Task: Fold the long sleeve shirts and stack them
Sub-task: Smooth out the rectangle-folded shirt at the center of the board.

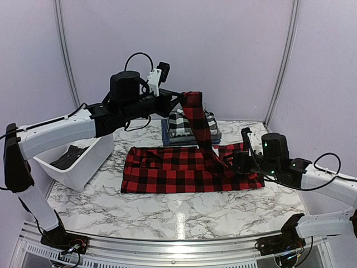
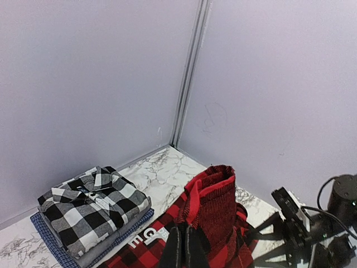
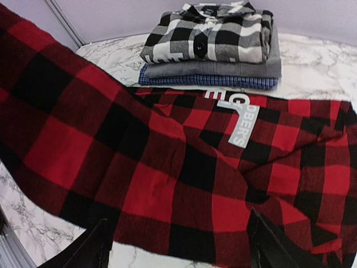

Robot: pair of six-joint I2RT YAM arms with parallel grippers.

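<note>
A red-and-black buffalo check shirt (image 1: 178, 167) lies spread across the middle of the marble table. One sleeve (image 1: 196, 120) is lifted up and back, and my left gripper (image 1: 183, 99) is shut on its cuff end. In the left wrist view the fingers (image 2: 177, 248) pinch the ribbed red cloth (image 2: 215, 206). My right gripper (image 1: 237, 159) stands open at the shirt's right end, its fingers (image 3: 100, 245) spread over the near hem (image 3: 184, 167) with nothing between them. Behind the shirt sits a folded stack (image 1: 189, 125), a black-and-white plaid shirt (image 3: 212, 39) on top of grey and blue ones.
A white plastic tub (image 1: 83, 164) stands at the left with dark cloth (image 1: 70, 156) inside. Lilac walls close off the back and sides. The right arm (image 2: 312, 229) shows in the left wrist view, beside the shirt's right end.
</note>
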